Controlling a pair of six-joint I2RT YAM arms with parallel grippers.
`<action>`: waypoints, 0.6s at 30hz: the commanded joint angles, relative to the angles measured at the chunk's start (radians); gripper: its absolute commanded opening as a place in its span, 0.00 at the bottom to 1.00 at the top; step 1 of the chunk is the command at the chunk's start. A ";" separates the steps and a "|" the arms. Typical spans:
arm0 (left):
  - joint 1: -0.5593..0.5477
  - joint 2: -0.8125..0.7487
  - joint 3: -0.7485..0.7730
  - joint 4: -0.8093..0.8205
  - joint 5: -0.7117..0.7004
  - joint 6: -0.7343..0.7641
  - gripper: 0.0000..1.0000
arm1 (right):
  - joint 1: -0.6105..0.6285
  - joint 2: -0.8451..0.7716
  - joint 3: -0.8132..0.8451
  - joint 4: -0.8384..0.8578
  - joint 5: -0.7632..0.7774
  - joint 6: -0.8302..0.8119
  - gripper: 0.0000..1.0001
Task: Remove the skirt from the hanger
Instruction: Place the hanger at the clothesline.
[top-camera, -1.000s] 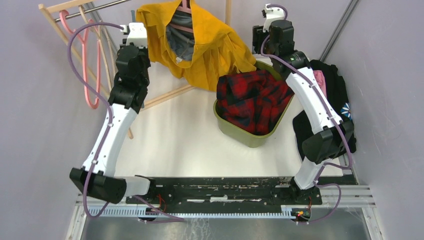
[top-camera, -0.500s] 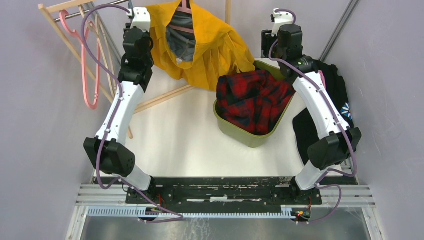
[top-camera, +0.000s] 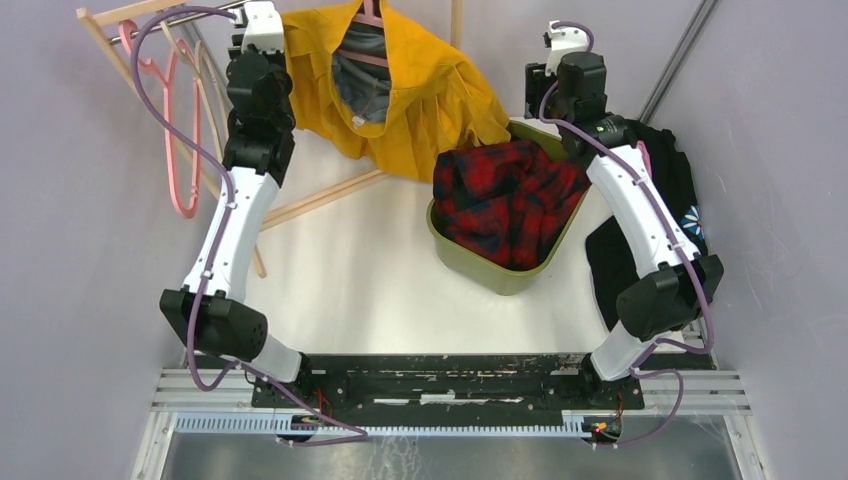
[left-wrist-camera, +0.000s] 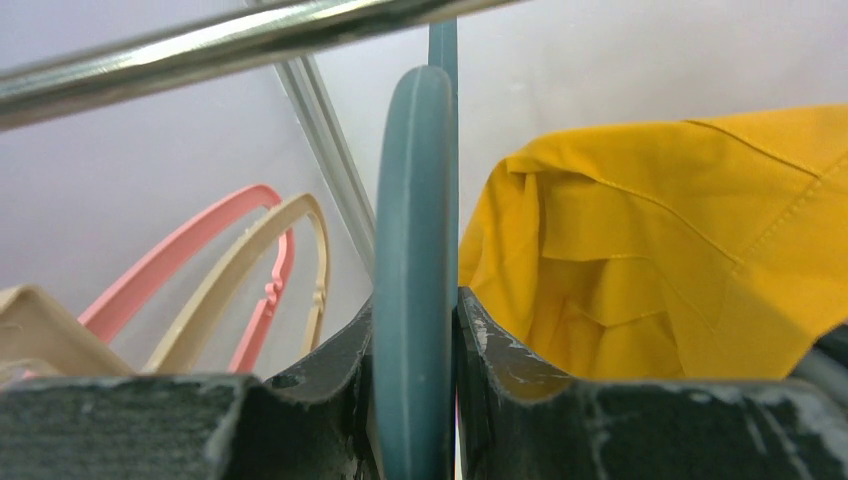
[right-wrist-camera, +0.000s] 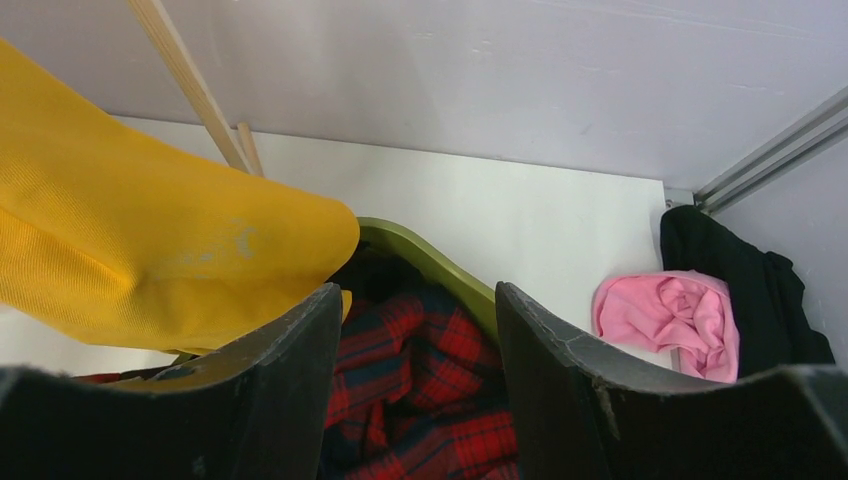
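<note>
Across the white table (top-camera: 340, 270) a wooden rack (top-camera: 330, 193) leans at the far left, with a metal rail (left-wrist-camera: 200, 45) along its top. From that far end hangs the yellow skirt (top-camera: 420, 100), the largest garment in view. It is still up on a pink hanger (top-camera: 368, 14) whose hook shows above the waist, and its lower folds spill down to touch the far rim of the basket.

Right of centre sits an olive-green basket (top-camera: 480, 272). It holds a red-and-black plaid garment (top-camera: 505, 200), which fills it and rises above the rim. Nothing else can be made out inside. Against the right wall, outside the basket, a black garment (top-camera: 670, 170) lies in a heap with a pink cloth (right-wrist-camera: 670, 315) bunched on it.

At the left end of the rail hang spare hangers, one pink (top-camera: 180, 150) and one beige (left-wrist-camera: 240, 270).

Up at the rail, the left fingers (left-wrist-camera: 330, 360) are clenched on a teal hanger (left-wrist-camera: 415, 180) that stands upright between them, pressed by both inner faces. The skirt's yellow cloth lies just to its right. Whether any of that cloth hangs from the teal hanger cannot be told.

Over the far edge of the basket, the right fingers (right-wrist-camera: 290, 380) are spread apart and grasp nothing. The skirt's hem is just beside the left one, and plaid shows in the gap.
</note>
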 joint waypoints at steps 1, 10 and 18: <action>0.033 0.027 0.075 0.100 0.005 0.007 0.03 | -0.006 -0.018 0.002 0.038 -0.004 0.016 0.63; 0.088 0.064 0.118 0.131 0.035 -0.042 0.03 | -0.012 -0.002 0.016 0.035 -0.002 0.013 0.63; 0.133 0.114 0.173 0.140 0.064 -0.099 0.03 | -0.018 0.003 0.026 0.034 0.001 0.007 0.63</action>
